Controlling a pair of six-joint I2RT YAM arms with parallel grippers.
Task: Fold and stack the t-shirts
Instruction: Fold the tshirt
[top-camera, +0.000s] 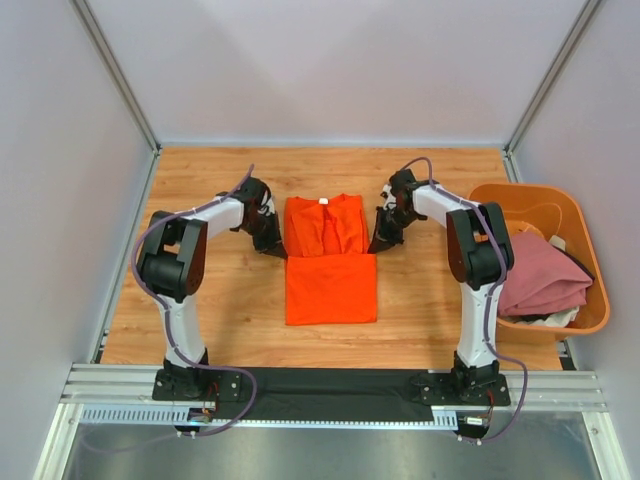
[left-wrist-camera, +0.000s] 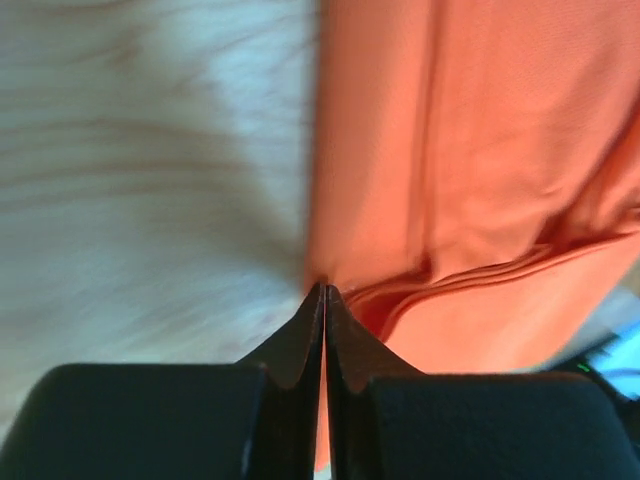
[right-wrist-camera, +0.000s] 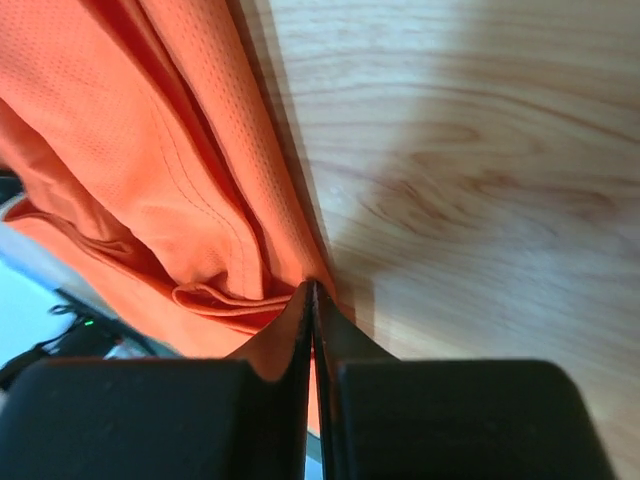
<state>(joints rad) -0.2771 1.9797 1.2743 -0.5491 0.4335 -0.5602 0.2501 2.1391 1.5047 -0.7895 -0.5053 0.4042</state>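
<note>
The orange t-shirt (top-camera: 330, 275) lies mid-table, its length running away from the arm bases, each side edge flanked at mid-length by tightly closed jaws, left gripper (top-camera: 271, 247) and right gripper (top-camera: 378, 245) equally near, wooden table (top-camera: 220, 300) all round, the pink t-shirt (top-camera: 540, 275) heaped in the tub (top-camera: 590, 300) at the right.

Left hand (left-wrist-camera: 325, 290) closed, right hand (right-wrist-camera: 313, 287) closed

walls (top-camera: 330, 60): plain pale grey | tabletop (top-camera: 230, 300): light wood grain | corner posts (top-camera: 115, 72): aluminium | light: even, soft
</note>
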